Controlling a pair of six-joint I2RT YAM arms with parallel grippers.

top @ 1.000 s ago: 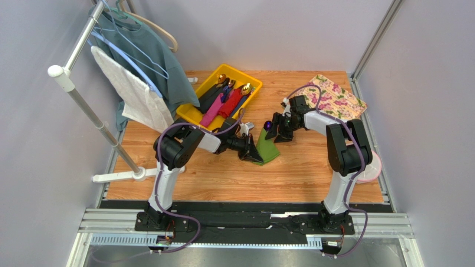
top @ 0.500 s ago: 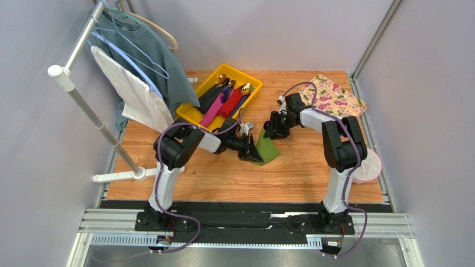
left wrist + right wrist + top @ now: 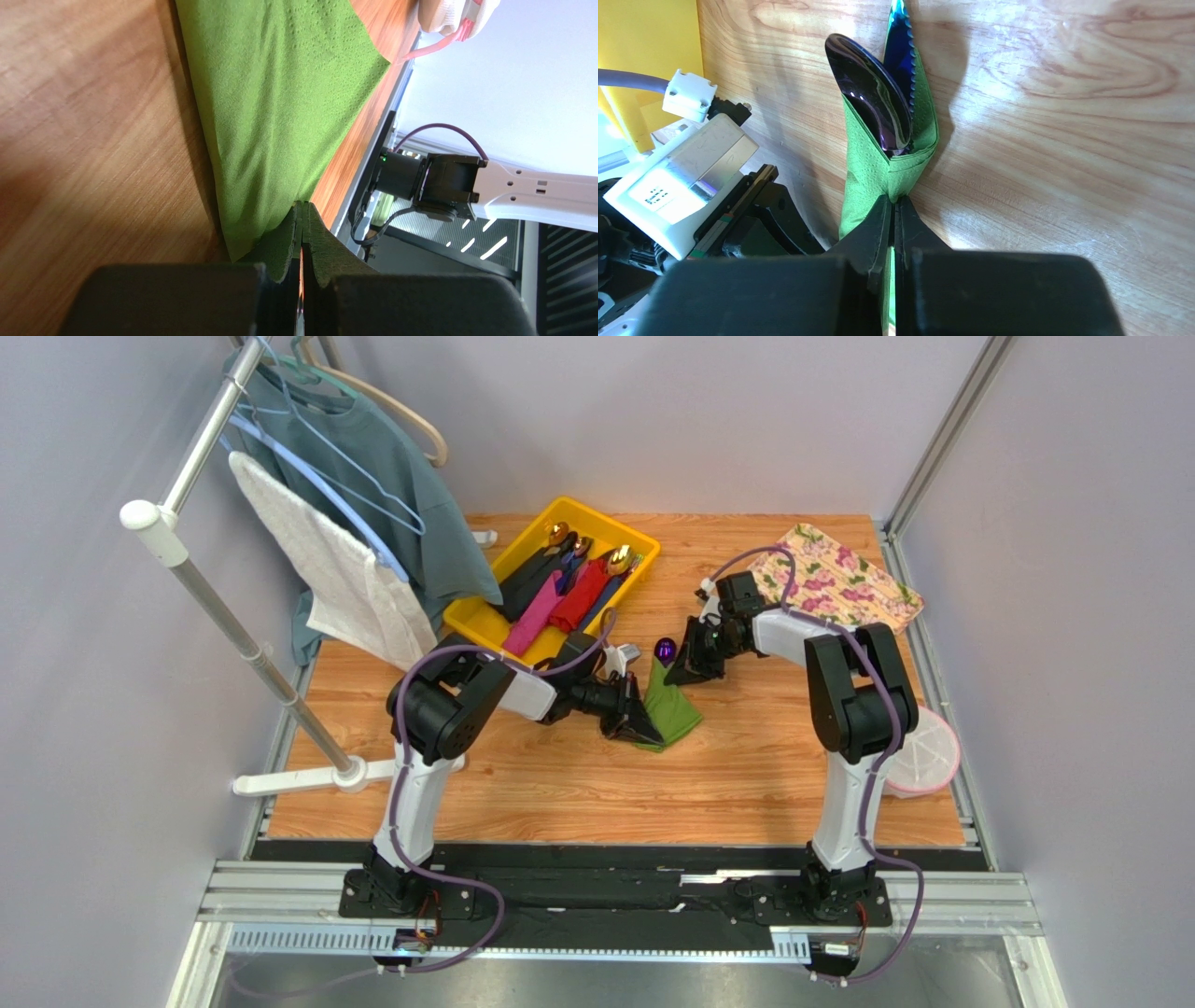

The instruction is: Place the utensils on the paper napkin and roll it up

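Note:
The green paper napkin point(image 3: 673, 711) lies folded over two utensils at mid-table. A dark iridescent spoon head point(image 3: 873, 91) and a blue serrated knife blade point(image 3: 903, 59) stick out of its far end; the spoon head point(image 3: 665, 647) also shows from above. My left gripper point(image 3: 638, 714) is shut on the napkin's near-left edge point(image 3: 281, 105), jaws pressed together at the fold point(image 3: 302, 204). My right gripper point(image 3: 683, 669) is shut on the napkin point(image 3: 875, 182) just below the spoon head, paper pinched between its tips point(image 3: 895, 199). More utensils point(image 3: 568, 588) lie in the yellow tray.
The yellow tray point(image 3: 484, 623) stands at the back left, beside a clothes rack point(image 3: 211, 588) with a grey shirt and white towel. A floral mat point(image 3: 842, 581) lies at the back right. A pink-and-white round object point(image 3: 929, 756) sits at the right edge.
My right gripper moved left to the napkin's far end and shut on it. The left gripper stayed shut on the napkin.

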